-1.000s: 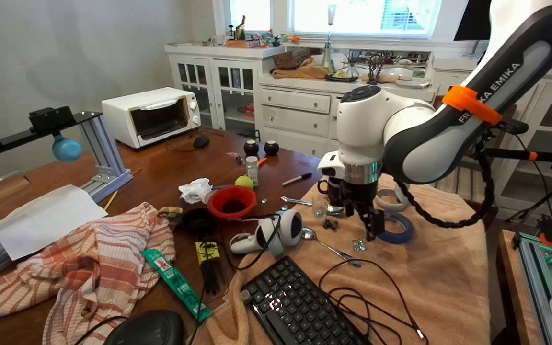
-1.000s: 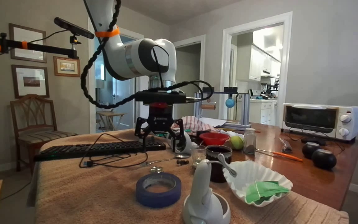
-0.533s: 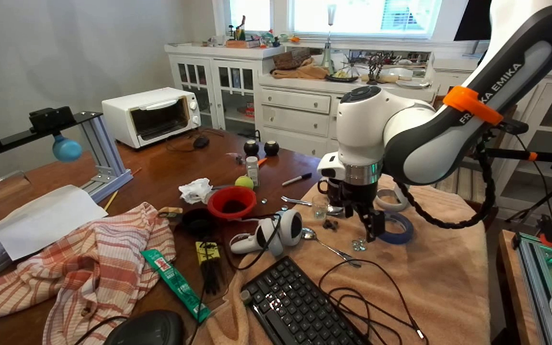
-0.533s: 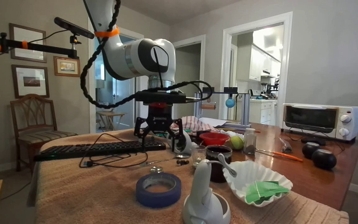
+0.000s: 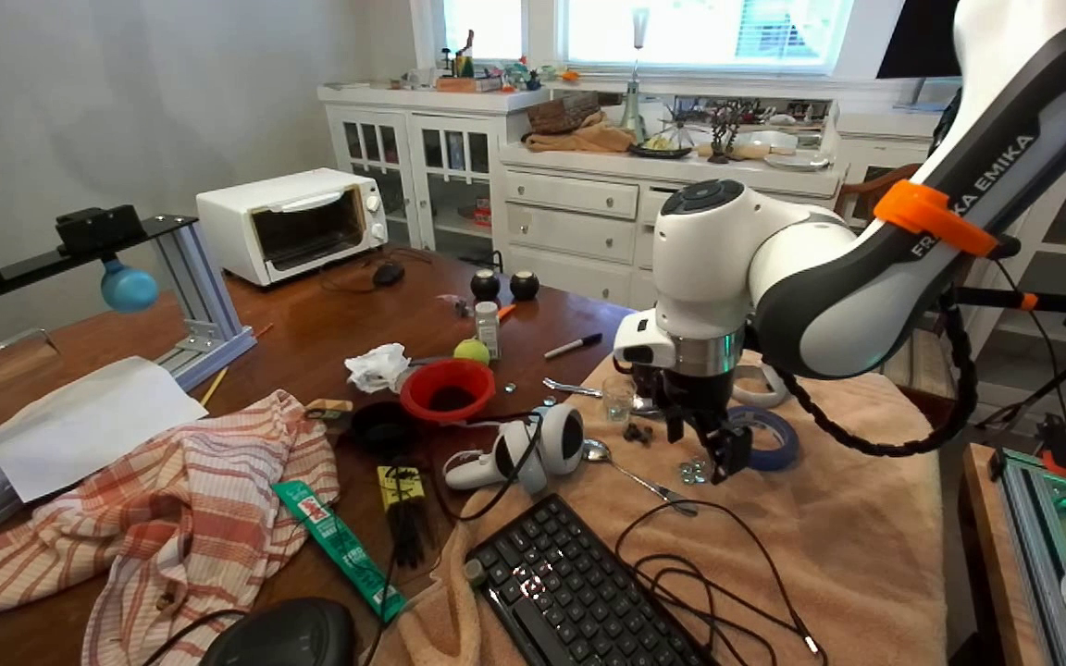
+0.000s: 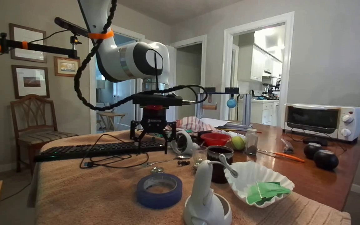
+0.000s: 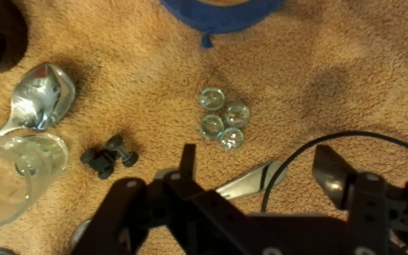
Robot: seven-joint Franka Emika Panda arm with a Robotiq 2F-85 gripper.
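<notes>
Gripper (image 6: 152,150) hanging above a tan towel (image 7: 129,60), its two fingers spread wide and gripping nothing. Four clear glass beads (image 7: 229,117) sit in a tight cluster on the towel, near the gripper but apart from it. Below the gripper I see a spoon handle (image 7: 246,182), a black cable (image 7: 352,134) crossing its end; a roll of blue tape (image 6: 159,199) lies near the beads.

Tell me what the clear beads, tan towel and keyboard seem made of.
Beads: probably glass, glossy; see-through with bright glints, though clear plastic is possible.
Tan towel: matte fabric, perhaps cotton; fuzzy pile shows.
Keyboard: black plastic, it seems, slightly shiny by its glints.
</notes>
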